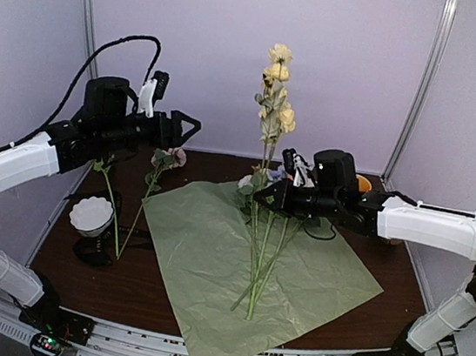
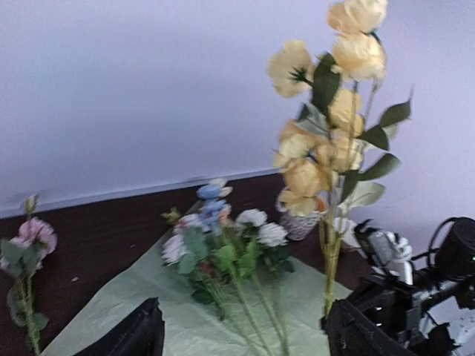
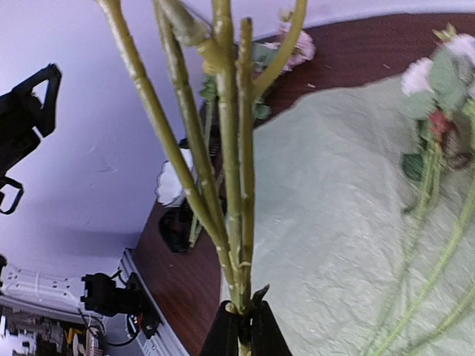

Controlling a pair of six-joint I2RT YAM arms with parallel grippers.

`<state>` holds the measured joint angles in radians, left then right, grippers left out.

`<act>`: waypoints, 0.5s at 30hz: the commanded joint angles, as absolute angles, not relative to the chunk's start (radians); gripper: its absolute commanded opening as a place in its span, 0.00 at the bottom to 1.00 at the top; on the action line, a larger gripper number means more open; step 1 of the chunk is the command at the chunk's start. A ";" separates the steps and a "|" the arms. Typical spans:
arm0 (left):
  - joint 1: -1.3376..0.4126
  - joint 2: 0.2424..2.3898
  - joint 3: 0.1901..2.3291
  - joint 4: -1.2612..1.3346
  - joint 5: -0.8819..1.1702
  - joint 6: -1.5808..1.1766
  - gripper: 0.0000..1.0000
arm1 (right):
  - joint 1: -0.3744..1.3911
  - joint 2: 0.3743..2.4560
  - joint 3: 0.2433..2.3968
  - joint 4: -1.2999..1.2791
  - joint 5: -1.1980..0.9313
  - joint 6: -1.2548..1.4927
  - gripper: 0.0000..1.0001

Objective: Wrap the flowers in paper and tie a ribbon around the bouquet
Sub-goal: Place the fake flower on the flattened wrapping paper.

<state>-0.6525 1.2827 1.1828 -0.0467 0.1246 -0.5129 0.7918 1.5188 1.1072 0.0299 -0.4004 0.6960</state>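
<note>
Flowers upright in right gripper; stem ends hidden inside its grip.

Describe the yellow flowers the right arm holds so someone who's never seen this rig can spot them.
Start at the big pale green paper on the brown table. At its far edge the right arm's fingers clamp stems that rise straight up to the yellow flowers. It's the only upright, yellow bunch; the white and blue flowers lie flat on the paper.
</note>
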 commanded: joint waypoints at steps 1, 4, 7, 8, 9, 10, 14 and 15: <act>-0.492 1.374 1.188 -0.374 0.018 -0.514 0.78 | 0.700 1.549 1.011 -0.022 -0.343 0.849 0.00; -0.405 1.425 1.147 -0.379 0.038 -0.520 0.77 | 0.661 1.609 0.976 0.001 -0.354 0.880 0.00; -0.340 1.489 1.120 -0.383 0.042 -0.509 0.76 | 0.642 1.666 0.966 0.037 -0.360 0.909 0.00; -0.325 1.509 1.113 -0.383 0.053 -0.504 0.76 | 0.637 1.685 0.963 0.056 -0.364 0.920 0.00; -0.310 1.535 1.110 -0.381 0.065 -0.500 0.76 | 0.633 1.702 0.960 0.069 -0.364 0.930 0.00; -0.295 1.563 1.109 -0.381 0.078 -0.498 0.75 | 0.630 1.717 0.962 0.077 -0.361 0.934 0.00; -0.252 1.676 1.117 -0.385 0.100 -0.495 0.72 | 0.621 1.766 0.963 0.073 -0.340 0.940 0.07; -0.245 1.701 1.121 -0.385 0.101 -0.493 0.69 | 0.620 1.773 0.960 0.078 -0.342 0.943 0.11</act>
<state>-0.2760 1.6260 1.1172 -0.3782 0.0689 -0.5106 0.6319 1.7496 0.9684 0.0227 -0.3653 0.9161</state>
